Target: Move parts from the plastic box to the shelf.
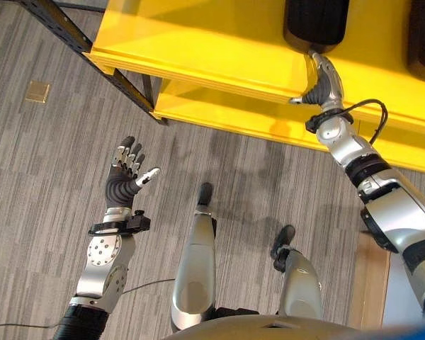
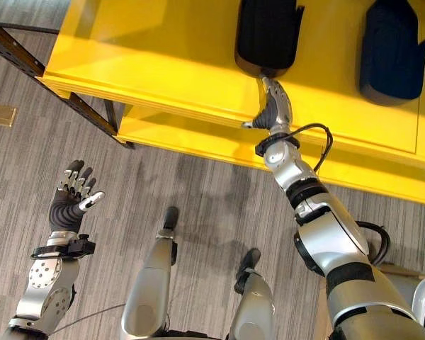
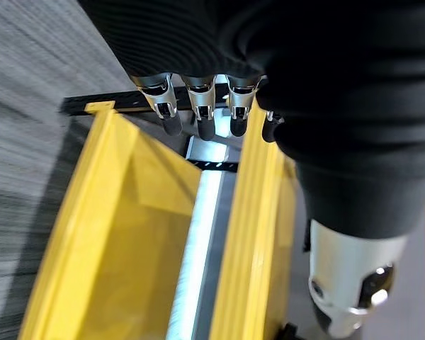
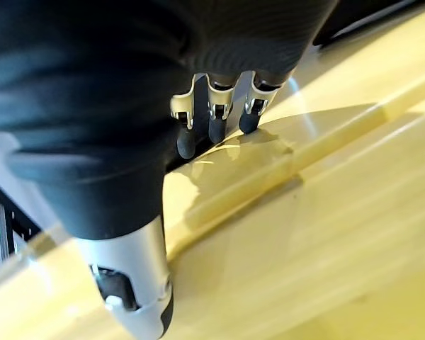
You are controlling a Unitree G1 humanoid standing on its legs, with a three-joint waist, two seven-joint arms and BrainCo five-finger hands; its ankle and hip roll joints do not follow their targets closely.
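Yellow two-tier shelf (image 2: 163, 49): spans the upper part of the head views, from 10 o'clock to 3 o'clock; lower tier (image 2: 198, 142) projects beneath the upper board's front edge.

Black moulded part (image 2: 268, 35): lies on the upper board at 12 o'clock, its near end close to the front edge.

Second dark moulded part (image 2: 393, 53): lies on the same board at 2 o'clock, well apart from the first, bare yellow board between them.

Right hand (image 2: 273, 106): raised to the shelf's front edge, directly below the first part; fingers straight and released, tips at the part's near end. Whether they touch it cannot be told.

Left hand (image 1: 124, 177): at 9 o'clock, held over grey striped carpet floor (image 1: 42, 177), fingers spread, relaxed, grasping nothing.

Black perforated metal shelf upright (image 1: 78, 42): runs aslant at 10 o'clock, beside the shelf's left corner.

Small square brass floor plate (image 1: 37, 91): set in the carpet at 9 o'clock, well apart from the left hand.

Open room: carpet left of the upright and below the lower tier's edge.
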